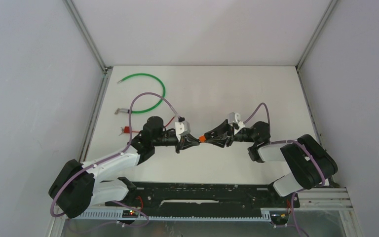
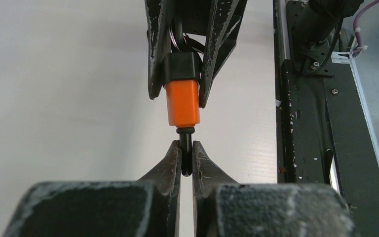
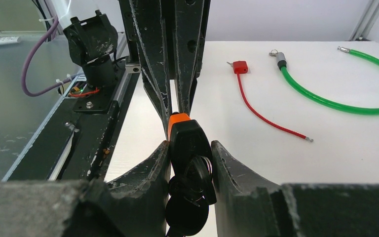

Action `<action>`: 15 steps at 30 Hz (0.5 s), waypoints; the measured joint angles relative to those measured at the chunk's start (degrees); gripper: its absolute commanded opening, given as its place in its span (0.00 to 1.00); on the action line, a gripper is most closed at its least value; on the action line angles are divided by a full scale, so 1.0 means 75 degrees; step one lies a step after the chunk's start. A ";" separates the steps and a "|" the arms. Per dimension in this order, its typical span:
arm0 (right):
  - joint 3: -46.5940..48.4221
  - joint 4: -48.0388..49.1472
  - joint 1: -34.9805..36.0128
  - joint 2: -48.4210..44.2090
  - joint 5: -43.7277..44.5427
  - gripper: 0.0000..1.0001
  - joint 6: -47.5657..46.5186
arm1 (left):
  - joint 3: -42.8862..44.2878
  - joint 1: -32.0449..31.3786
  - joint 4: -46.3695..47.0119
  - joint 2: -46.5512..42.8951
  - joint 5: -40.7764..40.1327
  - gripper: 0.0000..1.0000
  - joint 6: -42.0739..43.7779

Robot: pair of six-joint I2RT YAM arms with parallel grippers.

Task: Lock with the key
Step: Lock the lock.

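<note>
We have the two claws meeting tip to tip in the air above the table. The right claw is clamped on the lock, a black body with an orange nose that juts out past its fingertips. A bunch of black keys hangs at the lock's rear end, deep between this claw's fingers. We cannot tell whether one of them sits in the keyhole.

The left claw is closed tight on a thin black pin. The pin's head sits just beyond its tips, touching the mouth of the orange nose.

We judge the task partly done: both parts are held and lined up. What seems left is seating the pin fully and turning the key.

A green cable and a red cord lie on the table, well away from both claws.
</note>
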 measured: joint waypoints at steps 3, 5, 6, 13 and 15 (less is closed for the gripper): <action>0.0070 -0.0125 0.0015 0.0000 -0.0082 0.00 -0.0119 | 0.0000 0.0000 -0.0038 0.0003 0.0015 0.00 0.0000; 0.0096 -0.0242 0.0052 -0.0012 -0.0102 0.00 -0.0236 | 0.0000 0.0000 -0.0099 0.0003 0.0012 0.00 0.0000; 0.0111 -0.0358 0.0085 -0.0035 -0.0102 0.00 -0.0326 | 0.0000 0.0003 -0.0140 0.0006 0.0015 0.00 0.0000; 0.0189 -0.1067 0.0248 -0.0224 -0.0052 0.00 -0.0804 | 0.0000 0.0003 -0.0315 0.0076 0.0038 0.00 -0.0003; 0.0210 -0.1148 0.0265 -0.0239 -0.0050 0.00 -0.0874 | 0.0000 0.0003 -0.0315 0.0102 0.0041 0.00 0.0000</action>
